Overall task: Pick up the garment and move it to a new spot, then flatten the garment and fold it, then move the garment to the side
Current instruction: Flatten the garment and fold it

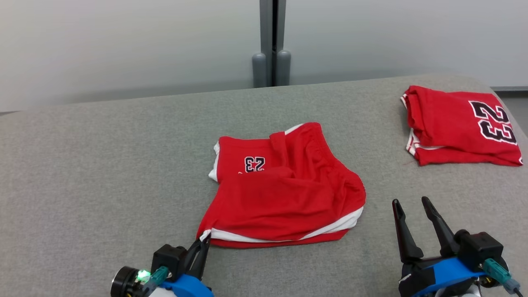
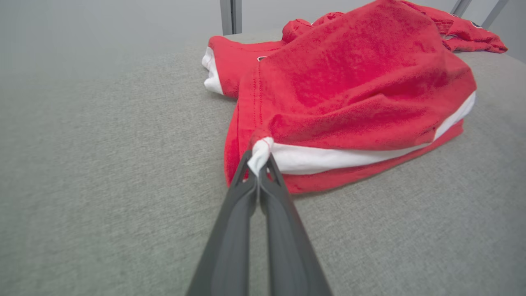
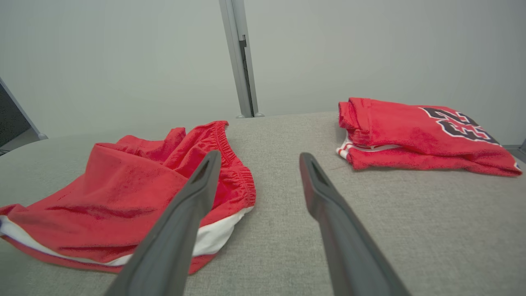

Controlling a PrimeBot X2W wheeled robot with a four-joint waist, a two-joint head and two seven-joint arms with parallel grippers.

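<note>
shorts [image 1: 284, 194], judged soft, light and limp, are seen crumpled in the middle of the table [image 1: 103, 165]. their near white hem corner is clamped by the left gripper [image 1: 205, 241]; the other corner is best taken by the right gripper [image 1: 410, 202], now spread wide and empty.

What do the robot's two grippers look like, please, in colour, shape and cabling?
Both the left gripper and right gripper have two long, dark, tapering fingers on a black block with a blue housing and a teal cable connector. A green light glows by the left connector.

Parted pincer [image 3: 259, 156] — red shorts [image 3: 123, 189], folded jersey [image 3: 411, 131] beyond
</note>
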